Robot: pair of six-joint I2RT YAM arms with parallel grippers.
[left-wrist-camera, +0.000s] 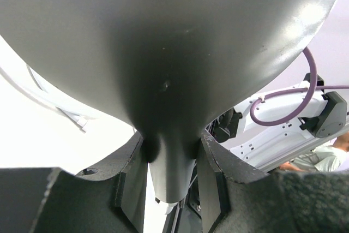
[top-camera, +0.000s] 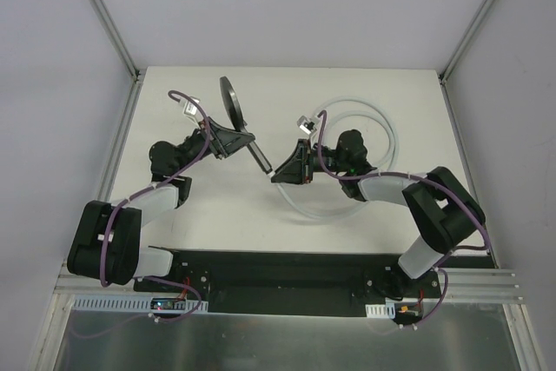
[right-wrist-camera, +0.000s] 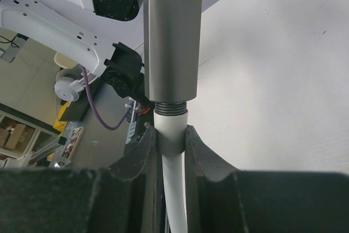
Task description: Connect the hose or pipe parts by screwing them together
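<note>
Hose [right-wrist-camera: 174, 189] pinched by right end effector [right-wrist-camera: 170, 135]; left end effector [left-wrist-camera: 172, 151] grips matte grey shower head [left-wrist-camera: 163, 53].

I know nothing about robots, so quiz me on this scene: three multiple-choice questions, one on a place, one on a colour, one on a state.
1. Where does most of the hose lie?
A. looped on the right half of the table
B. draped over the left arm
C. dangling off the near edge

2. What colour is the shower head?
A. red
B. dark grey
C. yellow

3. What is the left claw doing?
A. hanging open, empty
B. gripping the hose
C. clamped on the shower head

Answers: 1 A, top view shows its loop there; 2 B, face and handle are grey; 3 C, its fingers squeeze the neck.
</note>
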